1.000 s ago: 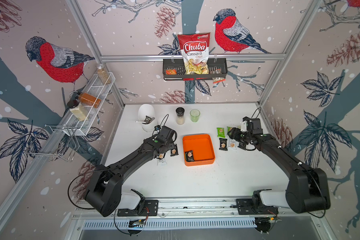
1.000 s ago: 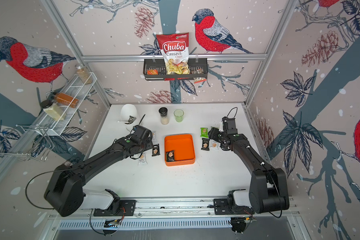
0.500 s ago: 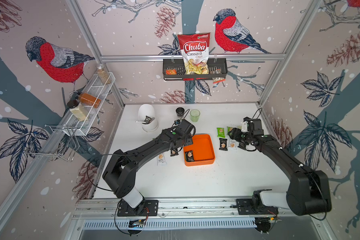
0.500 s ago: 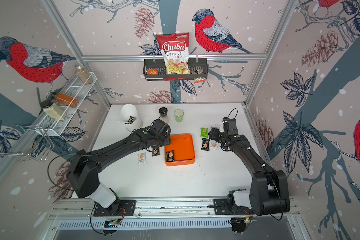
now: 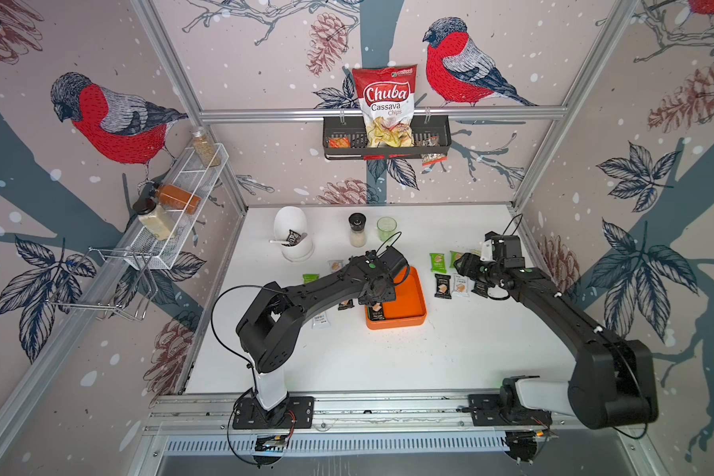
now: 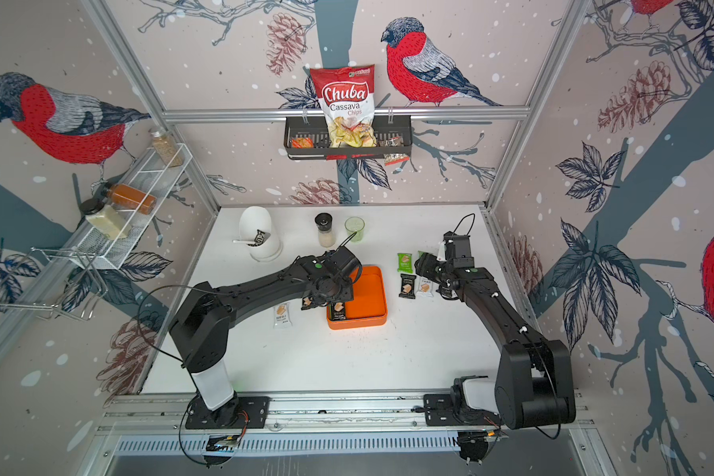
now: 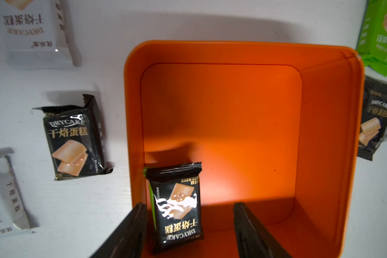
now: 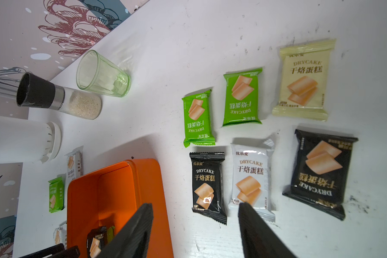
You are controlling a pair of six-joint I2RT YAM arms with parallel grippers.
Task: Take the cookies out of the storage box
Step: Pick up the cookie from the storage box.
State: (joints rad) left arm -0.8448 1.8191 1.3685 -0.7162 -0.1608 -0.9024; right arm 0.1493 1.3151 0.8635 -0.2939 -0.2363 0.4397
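Note:
The orange storage box (image 5: 414, 303) sits mid-table. One black cookie packet (image 7: 177, 205) lies in its near-left corner, over a green one of which only an edge shows. My left gripper (image 7: 189, 205) hovers open above that corner, one finger on each side of the black packet, not touching it. Other cookies lie on the table: a black packet (image 7: 73, 138) and white ones left of the box, and green (image 8: 198, 118), black (image 8: 208, 185), white (image 8: 251, 176) and pale yellow (image 8: 303, 80) packets to its right. My right gripper (image 8: 196, 205) hangs open and empty above those.
At the back of the table stand a white holder (image 5: 293, 233), a grinder (image 5: 357, 230) and a green glass (image 5: 386, 228). A black wall basket (image 5: 437, 142) holds the Chuba bag (image 5: 386, 107). A white wire rack (image 5: 182, 206) with bottles hangs on the left wall.
My left arm has swung right from the packets left of the box to above the box's near-left corner. The right arm has not moved.

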